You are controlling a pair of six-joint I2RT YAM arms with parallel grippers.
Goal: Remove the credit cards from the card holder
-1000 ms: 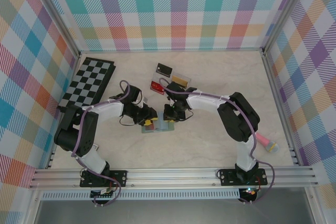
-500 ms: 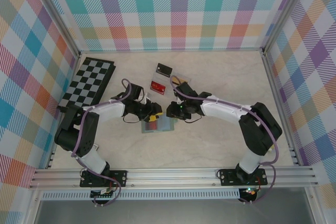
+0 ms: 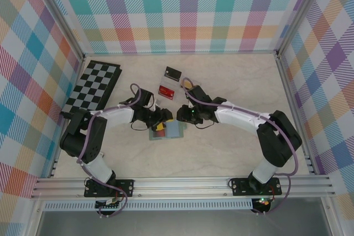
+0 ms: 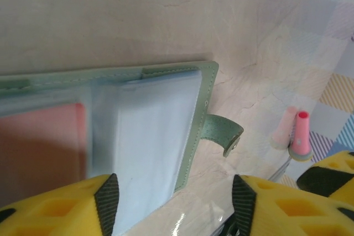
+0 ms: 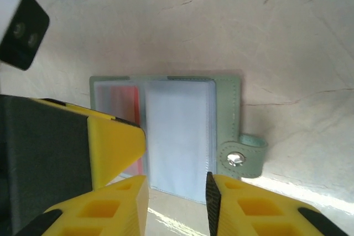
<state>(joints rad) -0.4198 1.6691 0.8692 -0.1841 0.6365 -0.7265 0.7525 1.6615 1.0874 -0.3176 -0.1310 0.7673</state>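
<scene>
The grey-green card holder point(image 3: 175, 132) lies open on the table, pale blue lining up, strap point(image 4: 227, 134) to one side. A red credit card point(image 4: 41, 147) sits in its left slot point(image 5: 124, 102). My left gripper point(image 4: 175, 208) is open just above the holder's right half, its fingers point(image 4: 107, 203) straddling the edge with nothing between them. My right gripper point(image 5: 174, 203) is open over the holder's near edge beside the snap point(image 5: 236, 159), and holds nothing. In the top view the left gripper point(image 3: 165, 115) and the right gripper point(image 3: 178, 115) meet nose to nose over the holder.
Behind the grippers a clear tray point(image 3: 178, 83) holds a red card point(image 3: 166, 91), with a black card point(image 3: 173, 73) beyond it. A folded checkerboard point(image 3: 94, 87) lies at the back left. A pink pen-like object point(image 4: 301, 135) lies off to the right. Plaid walls enclose the table.
The left gripper's jaws have spread wider. The right arm's elbow has swung out to the right and its gripper has drawn back slightly from the holder, jaws a little wider.
</scene>
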